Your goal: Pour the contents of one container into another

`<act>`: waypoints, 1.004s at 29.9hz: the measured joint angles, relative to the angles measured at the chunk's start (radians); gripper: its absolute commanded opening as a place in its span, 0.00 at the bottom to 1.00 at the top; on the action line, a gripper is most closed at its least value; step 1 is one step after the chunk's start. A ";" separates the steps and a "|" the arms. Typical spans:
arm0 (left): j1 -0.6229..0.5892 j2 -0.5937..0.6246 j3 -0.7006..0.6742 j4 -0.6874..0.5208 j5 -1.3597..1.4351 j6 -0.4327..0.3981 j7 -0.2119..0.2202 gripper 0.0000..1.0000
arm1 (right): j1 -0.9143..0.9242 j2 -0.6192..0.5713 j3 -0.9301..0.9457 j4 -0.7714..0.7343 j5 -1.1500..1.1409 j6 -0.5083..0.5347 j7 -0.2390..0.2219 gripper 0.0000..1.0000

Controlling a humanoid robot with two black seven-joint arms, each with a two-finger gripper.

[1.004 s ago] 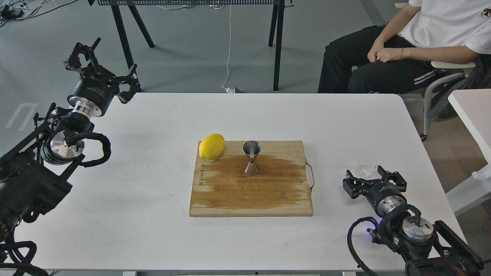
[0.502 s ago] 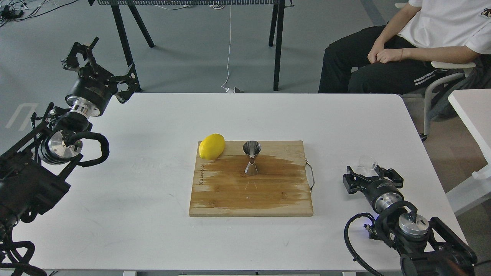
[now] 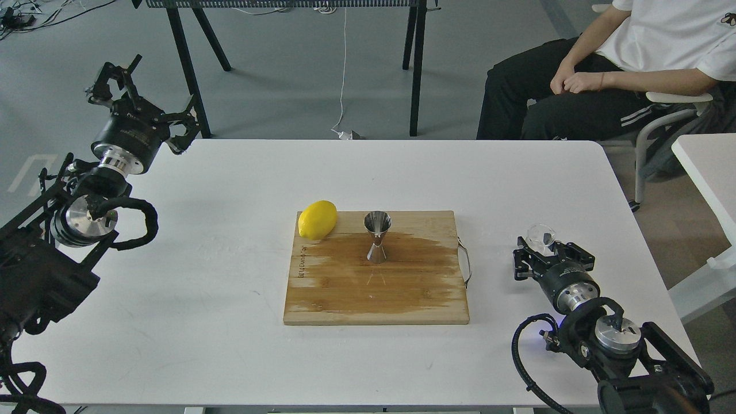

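- Gray floor fills the back of the room, and a big white table (image 3: 230,287) sits in front of it.
- A wooden cutting board (image 3: 376,293) lies in the middle of the table. A dark wet-looking patch covers much of its top.
- A yellow lemon (image 3: 317,219) rests on the board's corner at 10 o'clock.
- The shiny steel jigger (image 3: 377,236) stands upright on the board, just beside the lemon at its 3 o'clock. They do not touch.
- The right arm comes in from the 5 o'clock corner and reaches up and a little left, low over the table.
- The right gripper (image 3: 546,250) is at the end of that arm, near the board's 3 o'clock side.
- The small clear glass cup (image 3: 541,236) sits right at the gripper's tip, between the black fingers. The fingers squeeze it.
- The cup is well apart from the jigger, off the board.
- The left arm comes in from the 8 o'clock side and bends up toward 12 o'clock.
- The left gripper (image 3: 141,95) is held high past the table's 10 o'clock corner, with its fingers spread wide apart and nothing in them.
- A person (image 3: 604,75) sits on a chair at 1 o'clock.
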 measured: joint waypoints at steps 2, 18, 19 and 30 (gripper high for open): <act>0.000 0.003 0.000 0.000 0.000 0.001 0.000 1.00 | 0.000 -0.001 -0.006 0.058 -0.007 -0.017 0.000 0.29; 0.003 0.023 -0.001 0.000 -0.001 0.001 -0.001 1.00 | 0.218 0.003 -0.265 0.295 -0.387 -0.225 0.008 0.29; 0.004 0.025 -0.001 0.000 -0.001 0.001 -0.002 1.00 | 0.235 0.011 -0.290 0.295 -0.420 -0.236 0.009 0.29; 0.004 0.033 -0.001 0.001 -0.002 0.000 -0.029 1.00 | 0.343 0.050 -0.439 0.264 -0.621 -0.285 0.012 0.29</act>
